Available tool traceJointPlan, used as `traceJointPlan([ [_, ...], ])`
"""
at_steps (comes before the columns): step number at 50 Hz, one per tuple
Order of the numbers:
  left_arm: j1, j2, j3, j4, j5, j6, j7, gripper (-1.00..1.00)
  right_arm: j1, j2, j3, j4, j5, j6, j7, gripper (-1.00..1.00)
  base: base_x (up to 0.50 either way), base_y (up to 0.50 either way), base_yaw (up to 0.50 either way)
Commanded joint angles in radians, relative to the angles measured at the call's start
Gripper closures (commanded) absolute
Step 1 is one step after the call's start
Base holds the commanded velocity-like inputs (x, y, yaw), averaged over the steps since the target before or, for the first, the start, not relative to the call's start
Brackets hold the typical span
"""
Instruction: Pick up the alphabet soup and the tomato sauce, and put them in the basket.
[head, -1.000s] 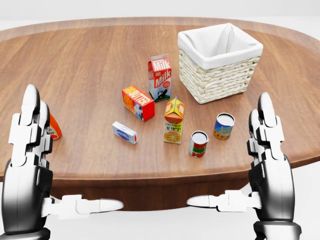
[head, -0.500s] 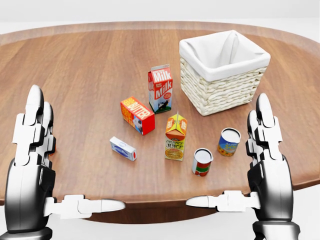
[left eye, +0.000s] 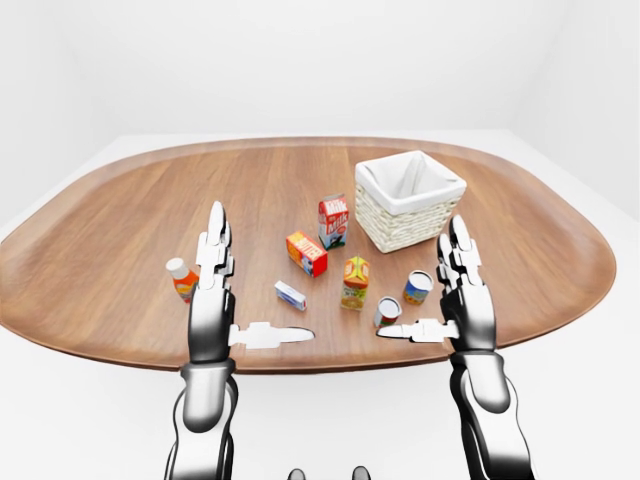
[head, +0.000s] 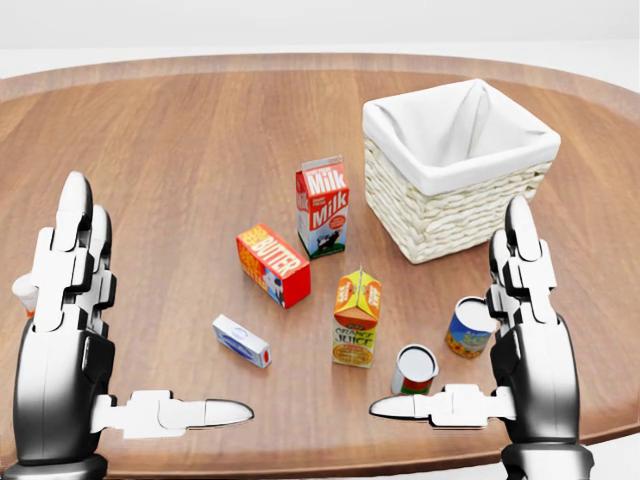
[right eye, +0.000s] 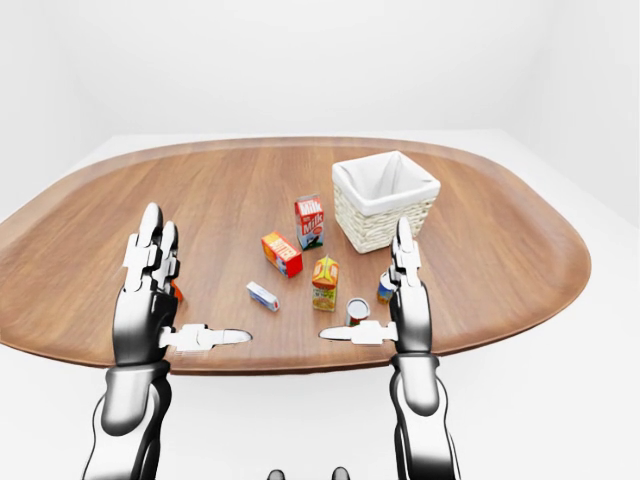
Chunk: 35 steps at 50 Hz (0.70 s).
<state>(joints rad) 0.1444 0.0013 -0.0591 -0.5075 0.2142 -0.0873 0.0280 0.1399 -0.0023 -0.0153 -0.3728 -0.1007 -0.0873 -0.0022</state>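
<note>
Everything on the table has slid lower and grown bigger in the head view since a second ago, so the camera has moved closer; the things themselves did not move.

Nearest are the two hands. The left hand (head: 75, 330) and the right hand (head: 525, 330) both stand up flat with fingers held together and thumbs pointing at each other. They hold nothing.

I think the step now is reaching for the first can. Just beside the right thumb stands the red can (head: 413, 369), white on top with a red and green label; it looks like the tomato sauce. A little farther, partly behind the right hand, is the blue can (head: 468, 327) with a yellow and blue label, likely the soup. The writing is too small to be sure which is which.

To do it well, the right hand should come down over one can with fingers wide, then close around its round side, low enough that it does not tip. It should keep off the juice box (head: 355, 318) close by.

Farther off are the small white box (head: 241, 341), the butter box (head: 273, 264) and the milk carton (head: 322, 207). Farthest is the basket (head: 440, 215), woven with a white cloth lining, near the cans and open on top.
</note>
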Motion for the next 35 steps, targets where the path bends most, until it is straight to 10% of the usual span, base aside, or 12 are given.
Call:
traceJointPlan([
  [1, 0.001, 0.0, -0.001, 0.003, -0.004, 0.0, -0.001, -1.0, -0.001, 0.0, 0.001, -0.02, 0.002, 0.0, 0.003, -1.0, 0.25, 0.0, 0.0],
  [35, 0.001, 0.001, -0.005, 0.021, -0.01, 0.0, -0.007, -1.0, -0.001, -0.001, 0.003, 0.024, 0.006, 0.0, 0.006, -1.0, 0.24, 0.0, 0.0],
])
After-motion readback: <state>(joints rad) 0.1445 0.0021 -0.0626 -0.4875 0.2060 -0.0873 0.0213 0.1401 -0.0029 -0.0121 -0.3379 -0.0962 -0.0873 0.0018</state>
